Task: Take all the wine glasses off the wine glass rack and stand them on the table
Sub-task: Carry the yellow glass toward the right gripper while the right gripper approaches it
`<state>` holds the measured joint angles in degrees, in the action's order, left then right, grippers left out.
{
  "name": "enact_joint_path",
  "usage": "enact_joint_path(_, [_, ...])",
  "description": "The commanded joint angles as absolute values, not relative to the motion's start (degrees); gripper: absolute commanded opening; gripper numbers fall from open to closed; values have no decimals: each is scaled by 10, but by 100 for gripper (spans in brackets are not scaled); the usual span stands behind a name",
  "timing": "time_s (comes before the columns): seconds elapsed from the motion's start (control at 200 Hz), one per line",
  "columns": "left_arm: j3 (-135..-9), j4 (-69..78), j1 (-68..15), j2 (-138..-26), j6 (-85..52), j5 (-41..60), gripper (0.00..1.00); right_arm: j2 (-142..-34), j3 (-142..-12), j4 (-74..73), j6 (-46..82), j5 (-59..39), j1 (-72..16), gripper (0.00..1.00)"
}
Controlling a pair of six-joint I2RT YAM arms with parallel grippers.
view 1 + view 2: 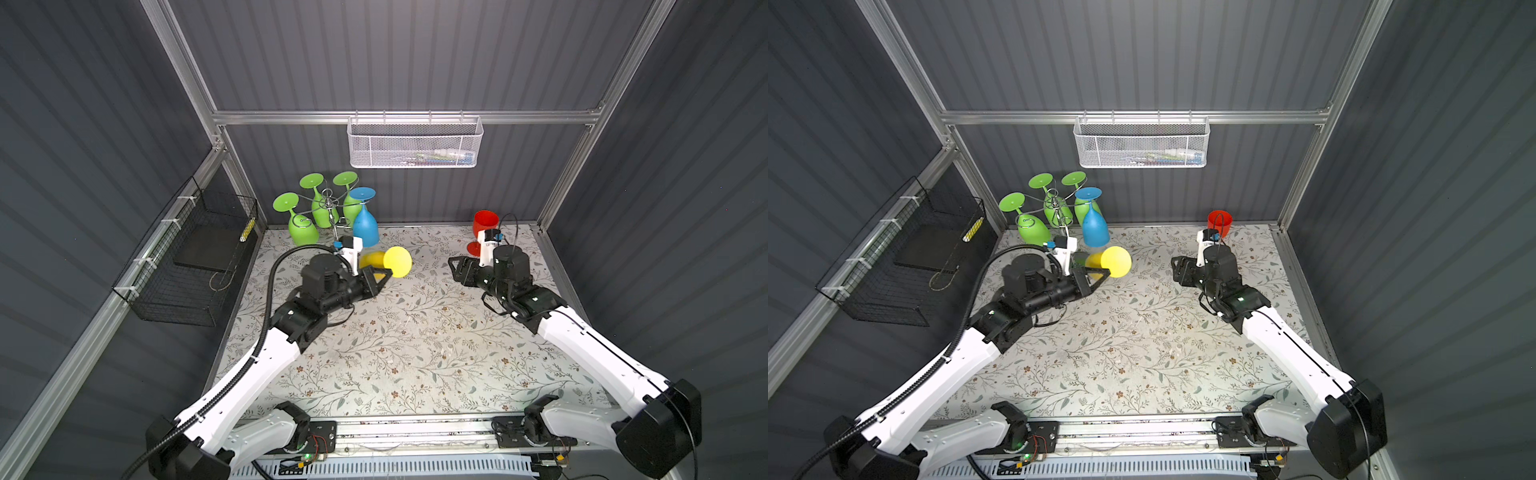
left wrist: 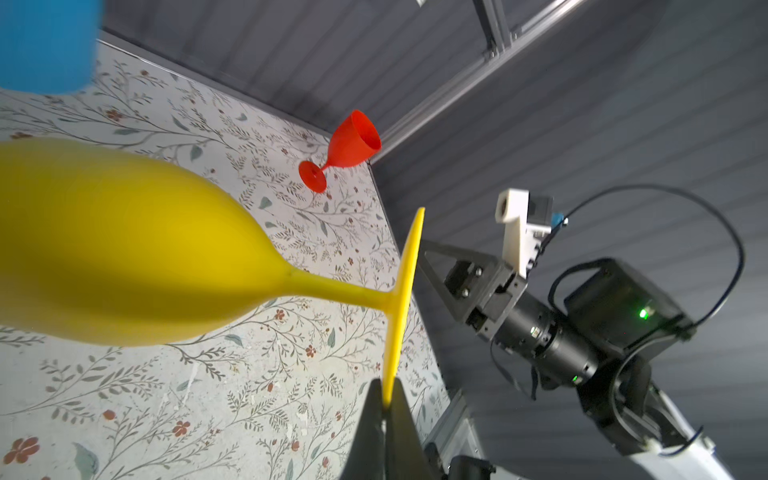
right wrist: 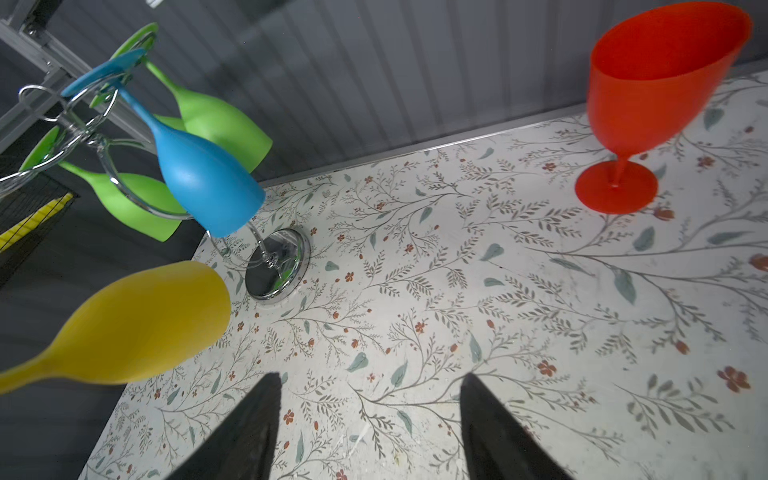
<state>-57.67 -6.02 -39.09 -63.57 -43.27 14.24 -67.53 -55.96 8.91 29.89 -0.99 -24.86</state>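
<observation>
Now the left gripper is clamped on the rim of the yellow wine glass's foot, its 2 dark fingers pinching the thin disc edge-on. The glass lies roughly level in the air, its bowl pointing back toward the wine glass rack and its flat foot facing the right side of the table. It is clear of the rack's curled arms, just in front of the chrome stand; the right wrist view shows its bowl near the round mirror-like base but not touching it. The glass is blurred in both top views. On the rack, 4 glasses hang upside down by their feet: 3 green wine glasses on the left and back, and 1 blue wine glass on the side nearest the yellow one. The right gripper hovers over bare tabletop with its jaws spread apart and nothing between them, well apart from the yellow glass. A red wine glass stands upright on its foot near the far right corner, just behind the right arm's wrist.
</observation>
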Motion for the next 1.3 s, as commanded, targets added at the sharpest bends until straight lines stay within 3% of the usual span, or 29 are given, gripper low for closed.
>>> enact_joint_path(0.0, [-567,-16,-463,-665,-335,38,0,-648,-545,149,347,-27,-231,68])
enact_joint_path(0.225, [-597,-2,-607,-761,-204,-135,0,-564,-534,261,390,-6,-216,68])
enact_joint_path(0.645, [-601,190,-762,-922,54,-385,0,-492,-544,397,444,-38,-201,68])
enact_joint_path(1.296, [-597,396,-777,-1029,205,-461,0,-473,-513,436,482,-68,-200,62])
